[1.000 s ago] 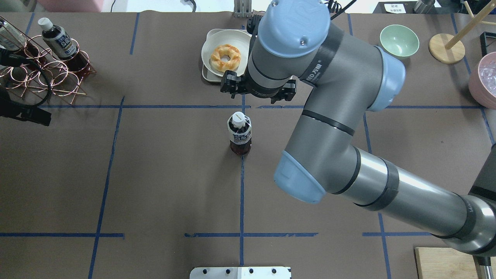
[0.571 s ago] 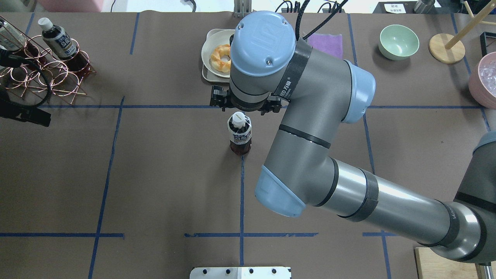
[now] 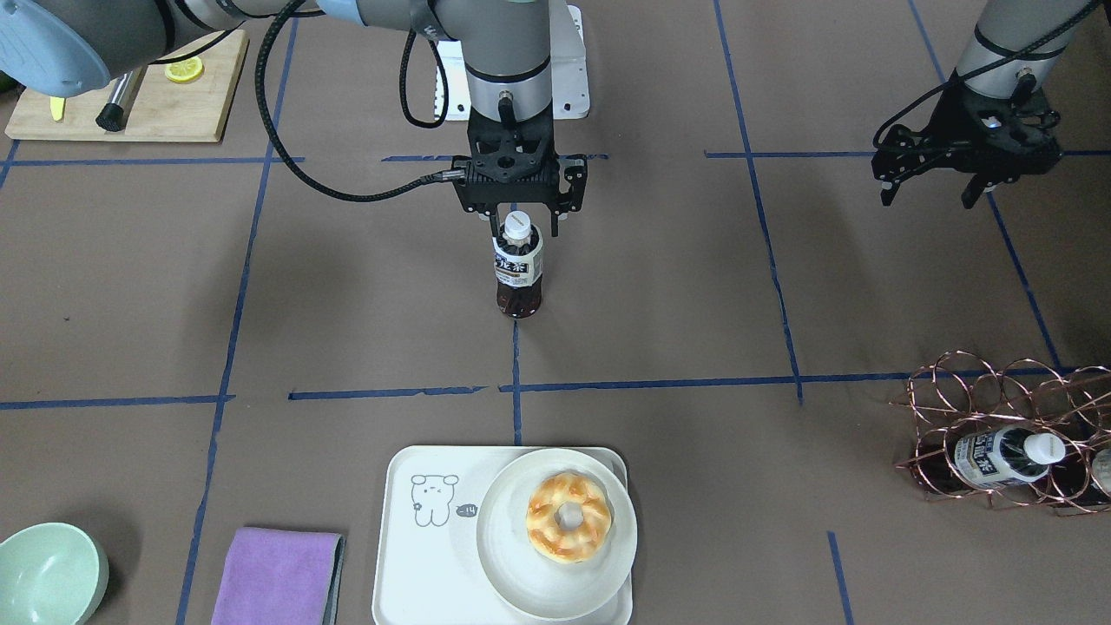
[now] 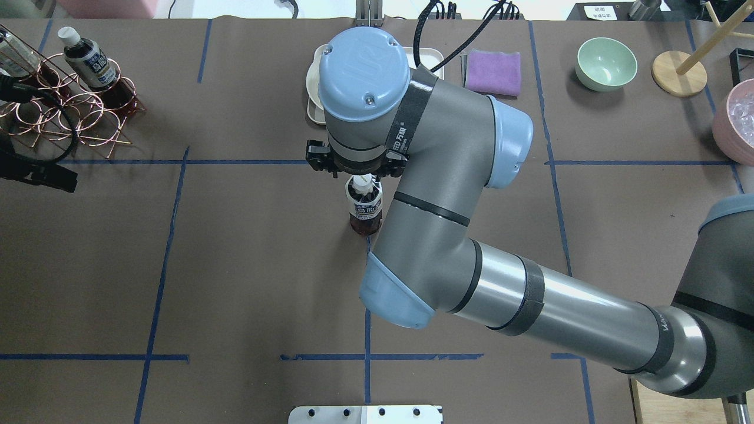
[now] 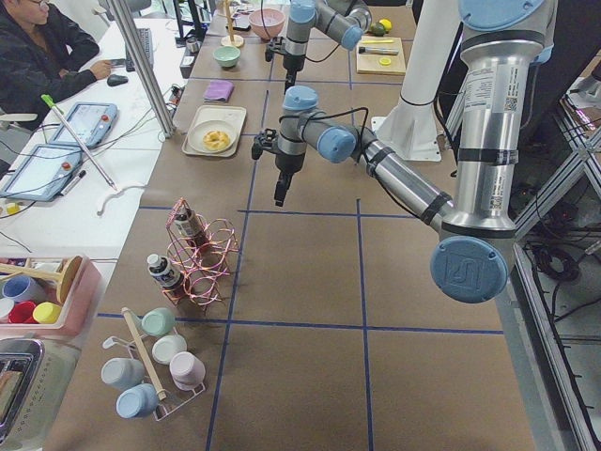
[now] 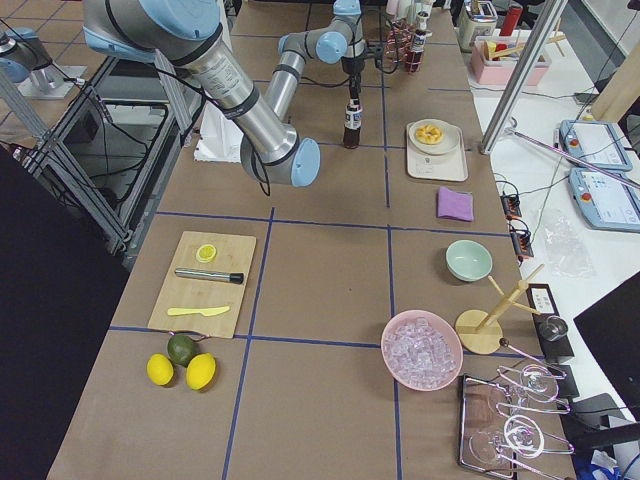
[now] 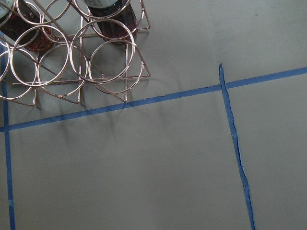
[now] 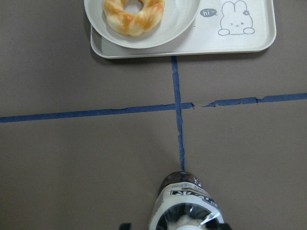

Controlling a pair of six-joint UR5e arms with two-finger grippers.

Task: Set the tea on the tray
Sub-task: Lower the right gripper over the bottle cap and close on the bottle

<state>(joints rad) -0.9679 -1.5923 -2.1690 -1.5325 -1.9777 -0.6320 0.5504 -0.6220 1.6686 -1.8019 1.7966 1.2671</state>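
Tea [image 3: 518,265] is not yet lifted: the bottle stands upright on the table [image 4: 235,265], on a blue tape line, a short way from where the lines cross. You have the right gripper [image 3: 519,217] poised over its white cap, fingers spread apart on either side of the neck, with a gap showing on each side. So the approach looks nearly done. By my reading, the grasp, the carry and the set-down are all left. Taking the overhead view as your clock, the tray [image 3: 408,573] lies at 12 o'clock from the bottle, well apart from it across a tape line. Its 9 o'clock half is filled by a round plate [image 3: 512,564] with a doughnut [image 3: 568,516], so only the 3 o'clock half, with the rabbit drawing, is bare. Aim there and mind the plate's rim. A purple cloth [image 4: 493,72] sits just beside the tray at 3 o'clock. The left gripper [image 3: 925,202] hangs with its fingers apart, holding nothing, at 9 o'clock. It is near the copper wire rack [image 4: 88,121], which holds a twin bottle [image 4: 89,59], out of your path.
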